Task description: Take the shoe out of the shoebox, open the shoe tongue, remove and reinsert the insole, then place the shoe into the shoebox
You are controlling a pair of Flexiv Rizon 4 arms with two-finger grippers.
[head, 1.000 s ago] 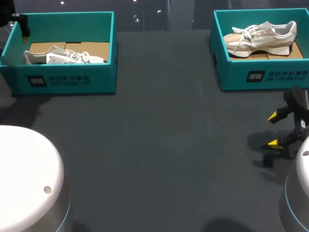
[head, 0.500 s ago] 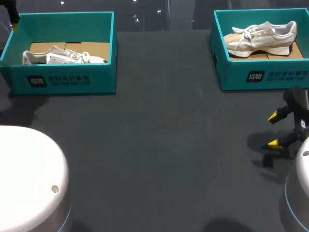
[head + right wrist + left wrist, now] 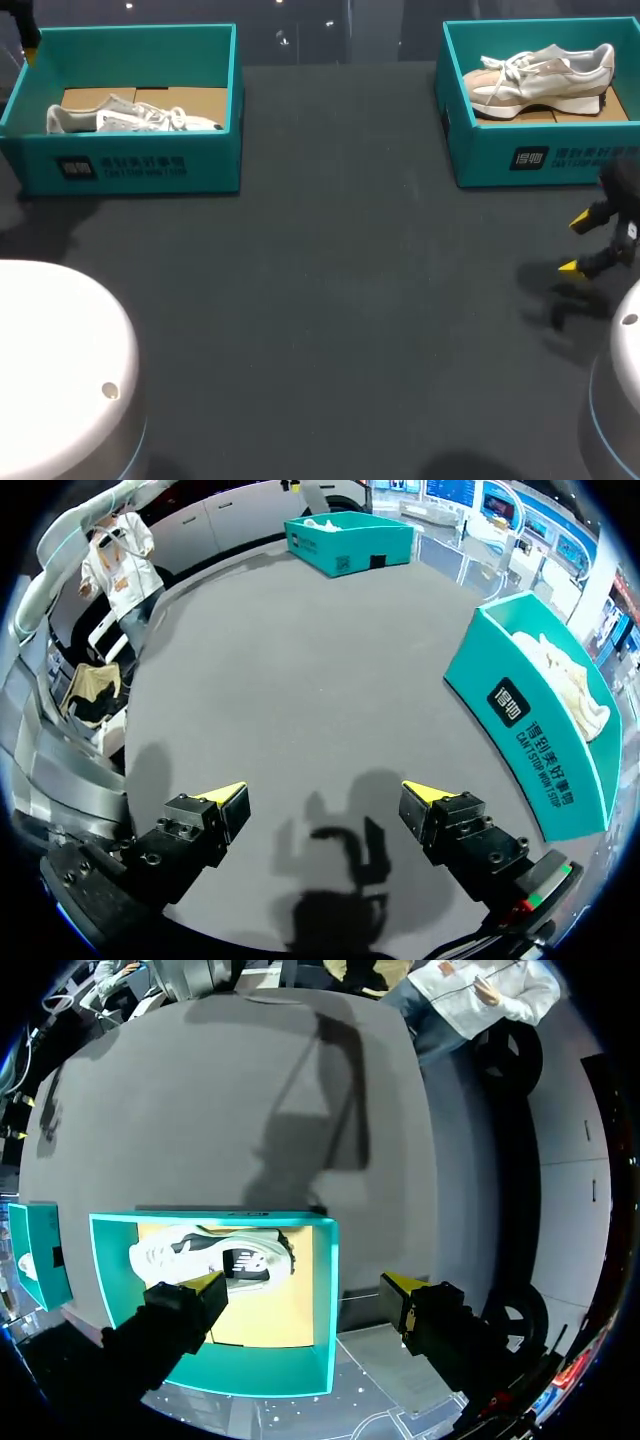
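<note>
Two teal shoeboxes stand at the back of the table. The left shoebox (image 3: pixel 140 165) holds a white shoe (image 3: pixel 130 118) lying on brown cardboard. In the right shoebox (image 3: pixel 540 155) lies a cream and beige shoe (image 3: pixel 540 75). My left gripper (image 3: pixel 305 1285) hangs open above the left shoebox's (image 3: pixel 322 1290) outer side, with the white shoe (image 3: pixel 215 1258) below one finger. Only its yellow fingertip (image 3: pixel 32 48) shows in the head view, at the box's far left corner. My right gripper (image 3: pixel 580 245) is open and empty over bare table, in front of the right shoebox (image 3: pixel 530 730).
The dark grey table top (image 3: pixel 330 300) stretches between and in front of the boxes. My arms' white bases (image 3: pixel 60 370) sit at the near corners, the right one (image 3: pixel 615 400) close under the right gripper.
The left gripper has moved higher. The right gripper has shifted a little toward the right shoebox, still open.
</note>
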